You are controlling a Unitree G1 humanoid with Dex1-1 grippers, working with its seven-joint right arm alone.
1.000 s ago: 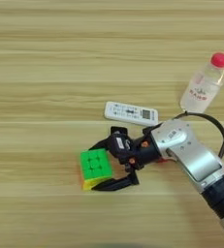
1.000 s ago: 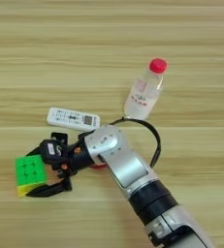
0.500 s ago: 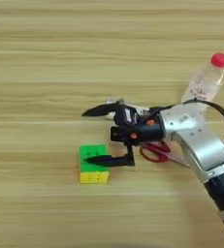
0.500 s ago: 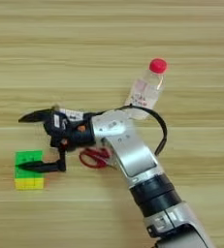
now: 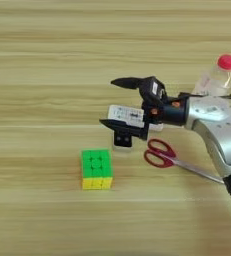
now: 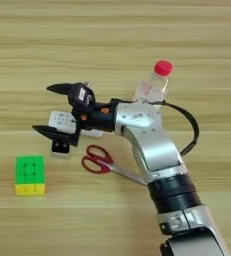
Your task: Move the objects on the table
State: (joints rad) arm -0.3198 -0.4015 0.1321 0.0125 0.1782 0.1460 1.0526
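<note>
item: puzzle cube point(image 5: 96, 169). green face up, yellow side toward you. it sits alone on the surface point(image 5: 37, 75), front left of everything else, touched by nothing.

item: pincer point(image 5: 118, 103). your right arm's two black fingers are spread wide and hold nothing. one fingertip point(image 5: 118, 81) points left above the remote; the other lies lower, over the remote's near edge.

change: a second ago the pincer was down around the cube. it has since let go, lifted and moved back toward the middle. the cube stays where it was set down. judge that placement done; the pincer is free for the next object.

item: white remote control point(image 5: 125, 114). it lies flat just behind the lower finger, partly covered by it. not one of the objects to move.

item: small white box with a black face point(image 5: 122, 141). it sits right under the pincer, just in front of the remote. likely the nearest next pick.

item: red-handled scissors point(image 5: 162, 153). they lie beside the box, with the blades running under the forearm.

item: clear bottle with red cap point(image 6: 152, 85). it lies tilted behind the arm, well apart from the cube.
</note>
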